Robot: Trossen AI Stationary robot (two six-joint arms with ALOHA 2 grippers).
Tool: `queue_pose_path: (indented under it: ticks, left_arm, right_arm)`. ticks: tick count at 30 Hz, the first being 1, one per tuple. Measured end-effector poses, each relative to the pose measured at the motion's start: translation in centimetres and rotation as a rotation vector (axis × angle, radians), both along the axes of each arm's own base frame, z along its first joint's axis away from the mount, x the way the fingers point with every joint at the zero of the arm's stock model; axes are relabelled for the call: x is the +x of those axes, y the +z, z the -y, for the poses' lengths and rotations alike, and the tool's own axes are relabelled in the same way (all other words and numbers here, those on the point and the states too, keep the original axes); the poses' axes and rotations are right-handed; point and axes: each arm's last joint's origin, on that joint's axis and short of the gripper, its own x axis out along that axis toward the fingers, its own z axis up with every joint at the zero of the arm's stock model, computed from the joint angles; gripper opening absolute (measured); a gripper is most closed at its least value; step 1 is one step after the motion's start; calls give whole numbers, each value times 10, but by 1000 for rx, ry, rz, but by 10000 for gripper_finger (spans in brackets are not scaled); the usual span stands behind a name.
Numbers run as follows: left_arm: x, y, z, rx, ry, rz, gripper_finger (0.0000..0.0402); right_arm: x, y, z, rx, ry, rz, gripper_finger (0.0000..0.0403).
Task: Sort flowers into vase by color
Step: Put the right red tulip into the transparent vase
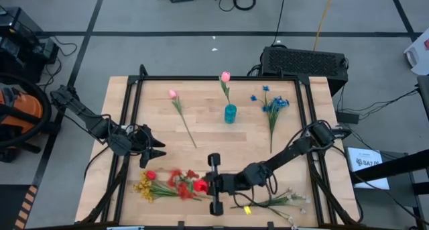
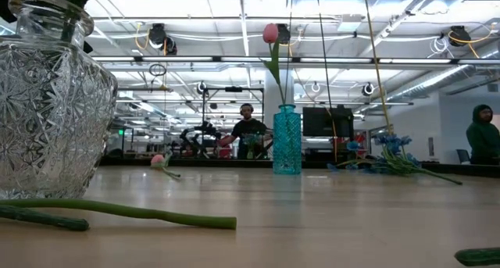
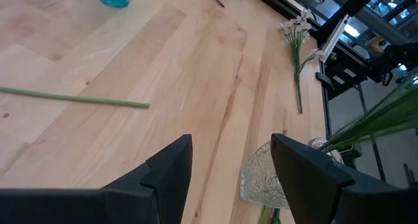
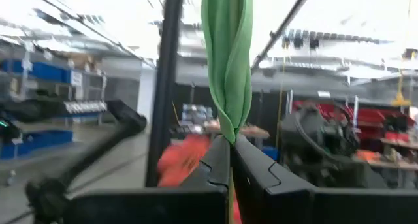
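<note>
My right gripper (image 4: pixel 230 160) is pinched tight on the leafy green stem of a red tulip (image 1: pixel 200 186), the folded leaf standing up from between my two dark fingers in the wrist view, and in the high view that hand is raised high over the table's near edge at about six o'clock, just beside a cut-glass clear vase (image 2: pixel 48 96) that looms at the low camera's nine o'clock. Next to the tulip, toward seven o'clock, lies a heap of red cluster flowers (image 1: pixel 175 181) with a small yellow bunch (image 1: pixel 143 187) at its outer end, while a spray of small white blooms (image 1: pixel 285 200) lies at five o'clock, its stems running toward my wrist. My left gripper (image 1: pixel 157 146) hovers at about eight o'clock with its fingers (image 3: pixel 163 175) parted and nothing between them; a bare green stem (image 3: pixel 75 98) lies on the light wooden tabletop (image 1: pixel 201 123) ahead of it. Farther in, a loose pink tulip (image 1: pixel 173 94) lies flat at eleven o'clock. Near twelve stands a slim teal glass vase (image 1: pixel 230 113) with a second pink tulip (image 1: pixel 225 76) upright in it. At one o'clock a bundle of blue spray flowers (image 1: pixel 273 103) lies flat. Beyond the table, the low view shows a person (image 2: pixel 248 131) at a bench, possibly seated, and another figure (image 2: pixel 484 135) at the far right edge.
</note>
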Motion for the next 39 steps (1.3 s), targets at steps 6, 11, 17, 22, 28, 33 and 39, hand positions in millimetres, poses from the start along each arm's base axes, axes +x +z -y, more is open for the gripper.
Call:
queue_pose_path:
  ticks: [6,11,17,22,28,33,39]
  left_arm:
    - [0,0,0,-8,-13,-6,214]
    - [0,0,1,-11,-19,-8,214]
    - [0,0,1,-10,-19,-8,214]
    - [0,0,1,-4,-23,-8,214]
    - [0,0,1,-3,-23,-8,214]
    - [0,0,1,-3,-23,-8,214]
    - [0,0,1,-3,-23,-8,214]
  right_arm:
    - [10,-6,15,34,23,-57,0]
    - [15,-8,22,41,57,-81,0]
    - [19,-15,26,77,65,-161,0]
    - [20,-16,28,95,67,-166,0]
    - [20,-15,28,97,67,-158,0]
    - [20,-15,28,117,73,-163,0]
    - [21,-21,28,164,89,-227,0]
